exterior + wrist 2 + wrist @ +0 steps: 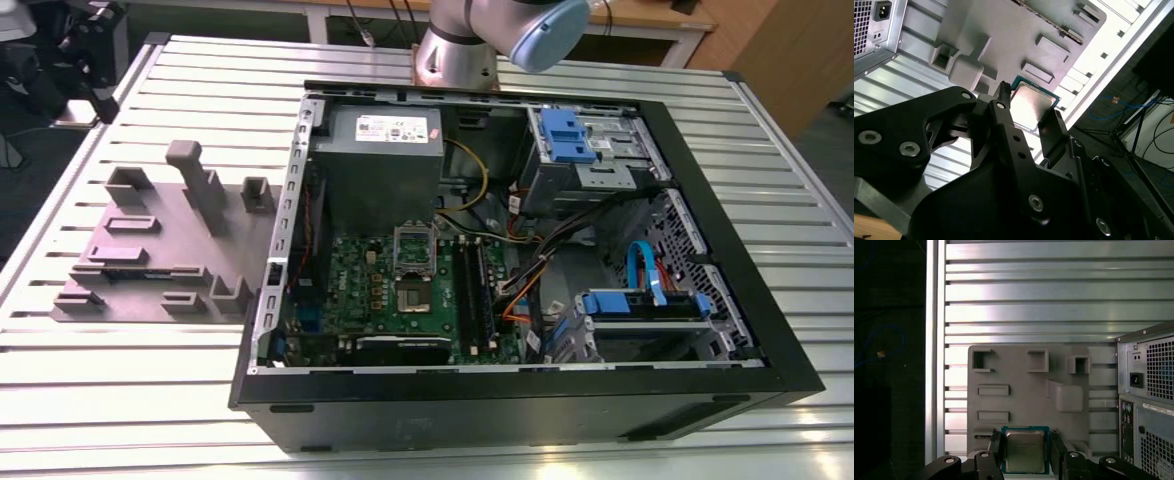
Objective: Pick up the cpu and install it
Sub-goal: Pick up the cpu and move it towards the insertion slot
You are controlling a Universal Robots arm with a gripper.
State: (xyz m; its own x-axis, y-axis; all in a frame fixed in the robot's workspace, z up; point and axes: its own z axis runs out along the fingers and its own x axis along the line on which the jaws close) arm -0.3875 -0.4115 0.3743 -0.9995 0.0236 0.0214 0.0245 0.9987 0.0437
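The cpu (1025, 449), a small square chip with a silvery top and a thin green rim, sits between my two black fingers in both wrist views. My gripper (1026, 452) is shut on it, one finger on each side. Chip and gripper hang well above the grey holder plate (1029, 385). In the second wrist view the cpu (1033, 104) is held the same way by the gripper (1029, 102). In the exterior view the motherboard's cpu socket (415, 296) lies open inside the computer case (727, 250), its silver hinged frame (414, 245) swung up.
The grey holder plate (147, 250) with raised blocks lies at the exterior view's left of the case, on a slatted metal table (174, 380). A grey power supply (380, 135), blue drive brackets (567, 135) and loose cables (534, 270) crowd the case. The arm's base (461, 50) stands behind it.
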